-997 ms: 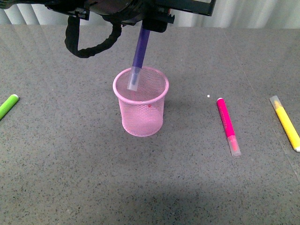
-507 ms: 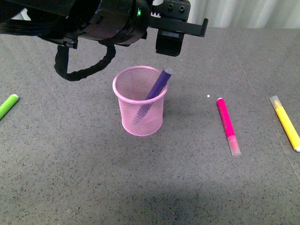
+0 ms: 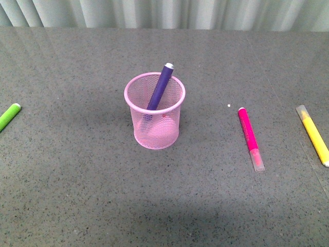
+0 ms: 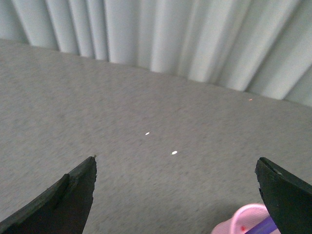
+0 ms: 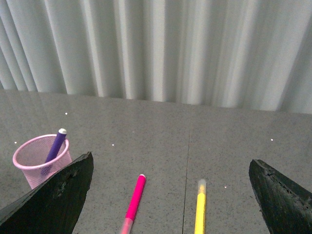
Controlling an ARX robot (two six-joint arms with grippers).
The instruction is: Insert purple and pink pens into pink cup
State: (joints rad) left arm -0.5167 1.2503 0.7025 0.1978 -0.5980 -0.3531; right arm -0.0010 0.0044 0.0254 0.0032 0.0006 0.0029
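The pink cup (image 3: pixel 156 133) stands upright mid-table. The purple pen (image 3: pixel 160 85) leans inside it, white end sticking out above the far rim. The pink pen (image 3: pixel 250 136) lies flat on the table to the cup's right, clear cap towards me. Neither arm shows in the front view. My left gripper (image 4: pixel 176 160) hangs open and empty over bare table, the cup's rim (image 4: pixel 234 222) and the purple pen (image 4: pixel 265 226) just by one finger. My right gripper (image 5: pixel 170 159) is open and empty, facing the pink pen (image 5: pixel 135 197), with the cup (image 5: pixel 29 170) off to one side.
A yellow marker (image 3: pixel 313 135) lies at the table's right edge, beside the pink pen; it also shows in the right wrist view as the yellow marker (image 5: pixel 200 212). A green marker (image 3: pixel 9 116) lies at the far left. A pale curtain runs behind the table.
The left arm let go of the purple pen over the cup and pulled back out of the front view. The pen dropped in and now leans on the rim.
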